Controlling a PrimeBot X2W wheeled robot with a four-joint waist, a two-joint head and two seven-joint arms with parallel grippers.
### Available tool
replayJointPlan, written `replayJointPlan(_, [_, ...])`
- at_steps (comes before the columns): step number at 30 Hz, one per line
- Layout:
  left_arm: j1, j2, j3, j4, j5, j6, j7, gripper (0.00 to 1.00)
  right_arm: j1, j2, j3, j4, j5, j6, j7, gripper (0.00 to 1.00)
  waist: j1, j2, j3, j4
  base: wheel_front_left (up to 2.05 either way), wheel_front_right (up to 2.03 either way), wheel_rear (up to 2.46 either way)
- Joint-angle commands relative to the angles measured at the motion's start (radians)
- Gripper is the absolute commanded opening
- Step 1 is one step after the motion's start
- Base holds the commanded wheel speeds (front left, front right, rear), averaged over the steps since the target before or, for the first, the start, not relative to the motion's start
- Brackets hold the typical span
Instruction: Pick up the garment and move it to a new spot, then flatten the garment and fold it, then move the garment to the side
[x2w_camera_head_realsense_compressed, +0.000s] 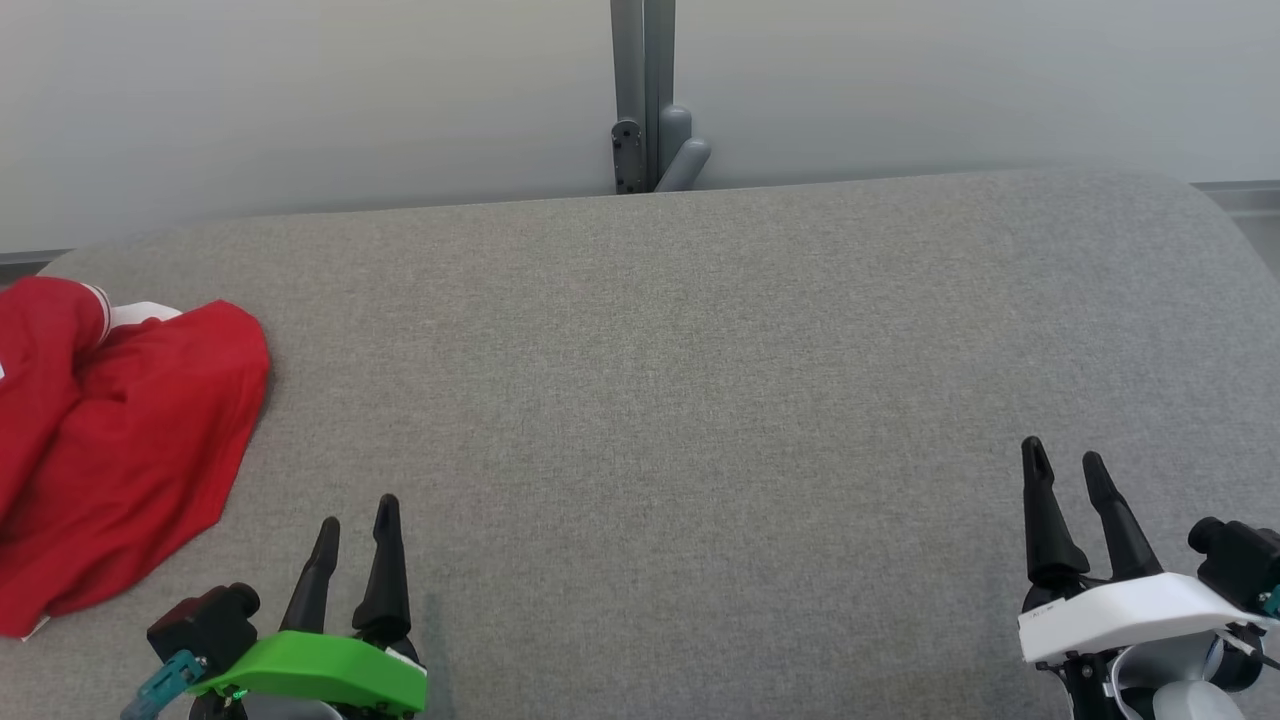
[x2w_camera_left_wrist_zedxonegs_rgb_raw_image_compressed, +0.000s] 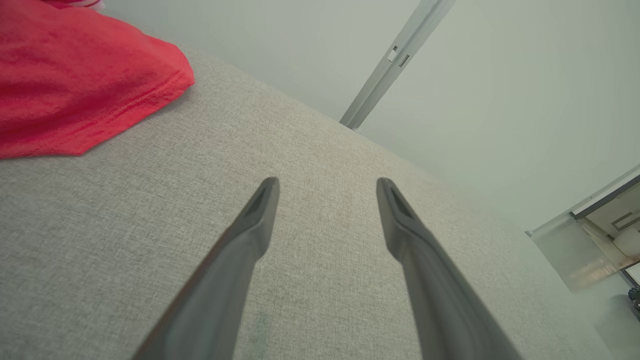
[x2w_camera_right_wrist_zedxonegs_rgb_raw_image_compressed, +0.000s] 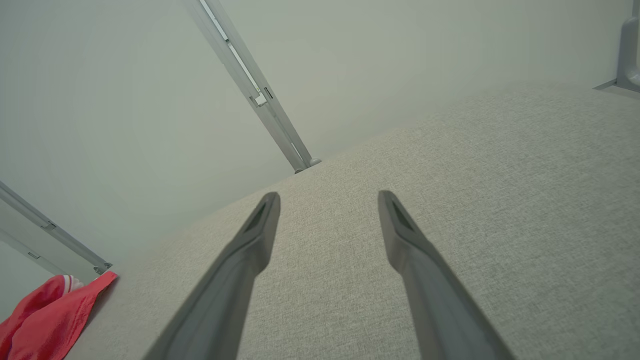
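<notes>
garment lies bunched at the grey surface's left edge, nearest the left gripper, spread and empty like the right gripper, ready for pickup.

Red garment w/ white-striped trim, crumpled in loose heap, lying at approx 9 o'clock, partly past head view's left edge.

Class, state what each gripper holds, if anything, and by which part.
Nothing is held. The left gripper and right gripper have open, empty jaws; the crumpled red cloth garment lies apart from them on the grey fabric surface.
</notes>
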Motion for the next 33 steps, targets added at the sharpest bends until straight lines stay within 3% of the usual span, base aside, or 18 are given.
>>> replayJointPlan(1, [0.001,0.006,-0.003,-0.007,0.044,-0.004,-0.013,1.00,0.007,-0.006,0.001,-0.019,-0.040,0.000,-0.014,1.00,0.0000,0.0056,-0.001,0.000,0.00,0.00,0.00])
replayJointPlan(33, [0.037,0.007,-0.006,0.022,0.353,0.004,-0.088,1.00,0.016,-0.008,-0.022,-0.050,-0.358,0.000,-0.089,1.00,0.0000,0.0083,-0.002,0.000,0.00,0.00,0.00])
